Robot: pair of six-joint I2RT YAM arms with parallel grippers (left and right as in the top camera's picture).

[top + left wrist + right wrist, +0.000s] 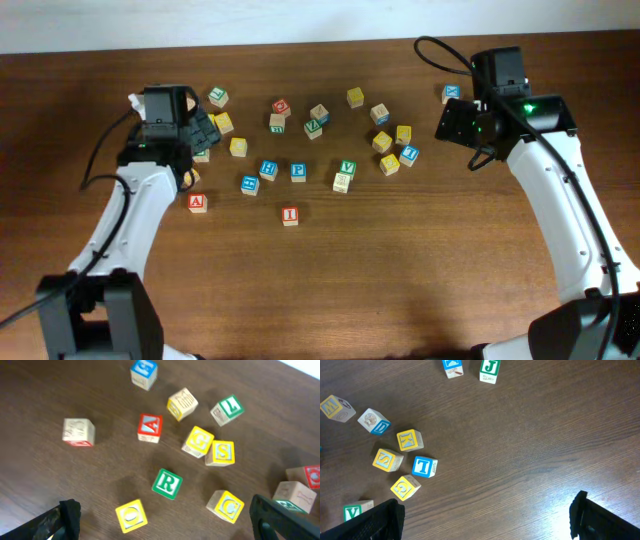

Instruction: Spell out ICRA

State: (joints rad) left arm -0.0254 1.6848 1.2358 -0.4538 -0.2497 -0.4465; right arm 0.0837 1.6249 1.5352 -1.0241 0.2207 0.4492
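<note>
On grained wooden table: scattered painted cube blocks.

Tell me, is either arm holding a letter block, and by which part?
Neither. The left gripper and the right gripper are both wide open and clamped on nothing.

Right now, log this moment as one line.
left tool: open, empty | right tool: open, empty | A block, I block: apart, not gripped
</note>
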